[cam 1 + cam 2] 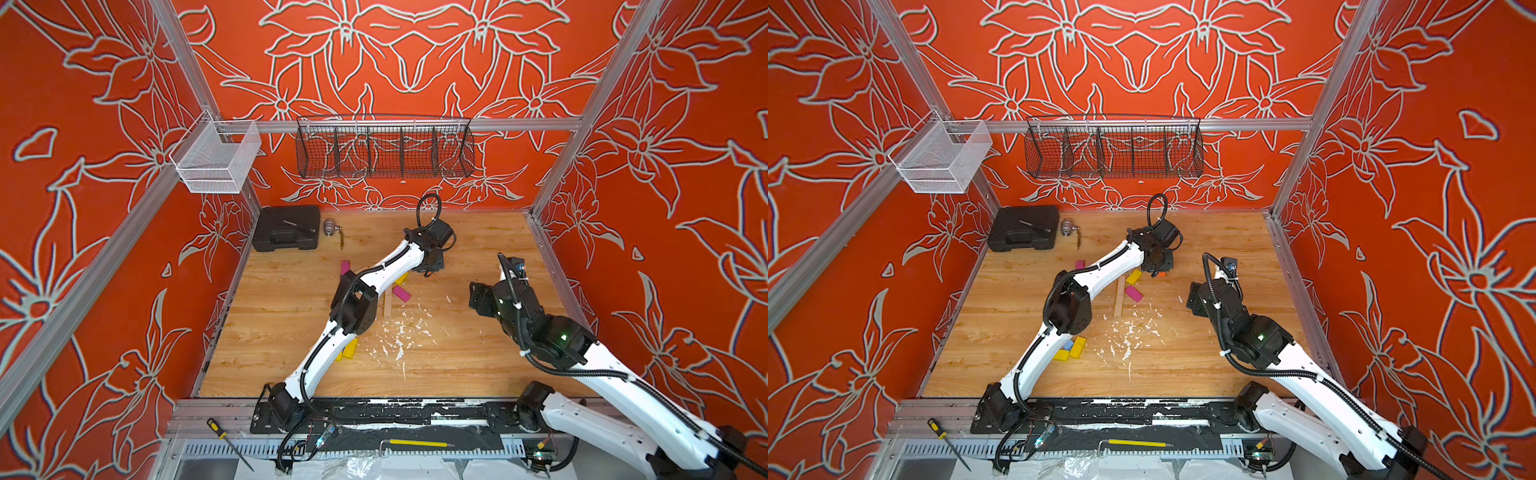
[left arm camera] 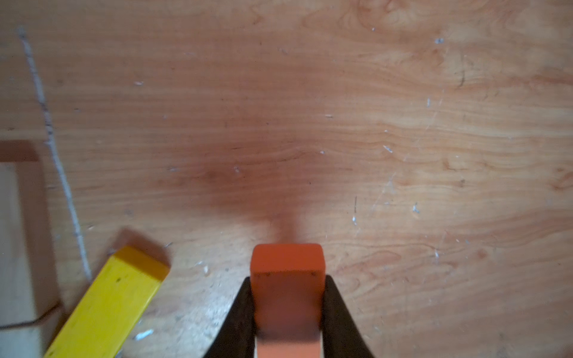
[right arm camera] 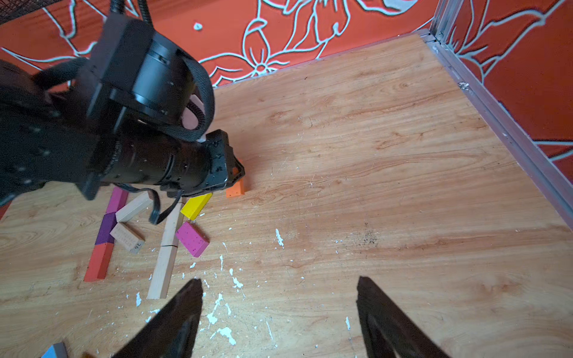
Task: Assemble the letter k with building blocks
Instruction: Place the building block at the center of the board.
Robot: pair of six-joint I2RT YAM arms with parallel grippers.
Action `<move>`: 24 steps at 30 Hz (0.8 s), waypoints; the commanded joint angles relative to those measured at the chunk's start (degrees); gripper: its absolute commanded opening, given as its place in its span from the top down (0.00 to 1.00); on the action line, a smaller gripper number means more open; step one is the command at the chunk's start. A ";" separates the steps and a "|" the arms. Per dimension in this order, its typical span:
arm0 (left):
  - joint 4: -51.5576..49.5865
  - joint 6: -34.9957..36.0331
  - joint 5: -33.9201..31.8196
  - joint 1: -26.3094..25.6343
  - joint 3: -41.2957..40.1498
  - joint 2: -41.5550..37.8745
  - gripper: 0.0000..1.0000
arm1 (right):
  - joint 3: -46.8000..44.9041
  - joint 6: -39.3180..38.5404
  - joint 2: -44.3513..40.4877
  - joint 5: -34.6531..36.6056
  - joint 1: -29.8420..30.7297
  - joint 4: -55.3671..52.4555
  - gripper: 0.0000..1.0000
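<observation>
Now | left gripper [image 2: 287, 279]: pinching orange block [image 1: 1161, 274], mid-frame in a top view | right gripper [image 3: 279, 279]: spread wide, right of centre | yellow block [image 2: 108, 303]: near orange block, apart

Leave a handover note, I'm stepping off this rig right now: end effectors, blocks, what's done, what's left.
Left end effector: shut on the orange block, low by the yellow block.
Right end effector: open, empty, over the table.
Done: plain stem with yellow and magenta block angled off; a magenta-purple-red column beside it.
To do: probably set orange down extending the yellow arm, then lengthen the lower arm. Spare yellow and blue blocks lie apart.
</observation>
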 commanded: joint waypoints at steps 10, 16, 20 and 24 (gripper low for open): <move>4.75 0.48 -2.04 -0.08 0.88 4.34 0.73 | -1.73 1.84 -2.01 2.25 -0.42 -1.05 0.20; 4.79 1.26 -2.13 -0.02 3.54 6.99 0.64 | -1.29 1.29 -2.63 2.59 -0.41 -1.39 0.20; 5.58 1.01 -1.79 0.06 3.76 7.38 0.58 | -1.08 1.22 -3.34 3.03 -0.37 -1.83 0.20; 5.60 1.05 -1.78 0.14 3.82 7.01 0.58 | -1.12 1.15 -3.70 3.05 -0.37 -1.83 0.20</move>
